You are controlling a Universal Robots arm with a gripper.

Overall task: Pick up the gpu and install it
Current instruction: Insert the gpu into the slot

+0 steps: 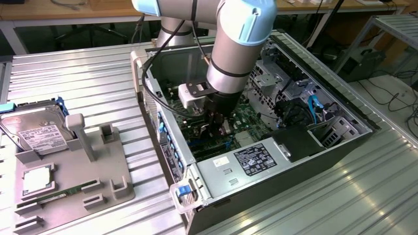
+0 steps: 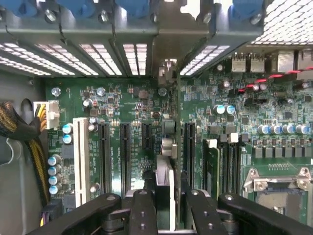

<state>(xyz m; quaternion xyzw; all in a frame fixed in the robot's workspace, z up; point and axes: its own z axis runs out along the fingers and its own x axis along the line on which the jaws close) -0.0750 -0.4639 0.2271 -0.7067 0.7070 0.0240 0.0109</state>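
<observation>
In the wrist view the gpu [image 2: 167,147] stands edge-on, a thin dark card running between my two fingers [image 2: 145,200] toward the rear slot openings of the case. My gripper [image 2: 166,186] is shut on it. The card hangs over the green motherboard [image 2: 127,103], between two black expansion slots [image 2: 189,147]. Its metal bracket end [image 2: 167,71] lines up with a gap in the rear slot covers. I cannot tell whether its edge sits in a slot. In the exterior view my gripper [image 1: 216,128] is deep inside the open computer case [image 1: 281,171].
Yellow and black cables [image 2: 22,132] lie beside the board, and a CPU socket [image 2: 279,181] sits on it. On the exterior view's left, a grey holder [image 1: 98,171] carries a silver hard drive [image 1: 36,131], a square chip [image 1: 37,179] and a green memory stick [image 1: 62,192].
</observation>
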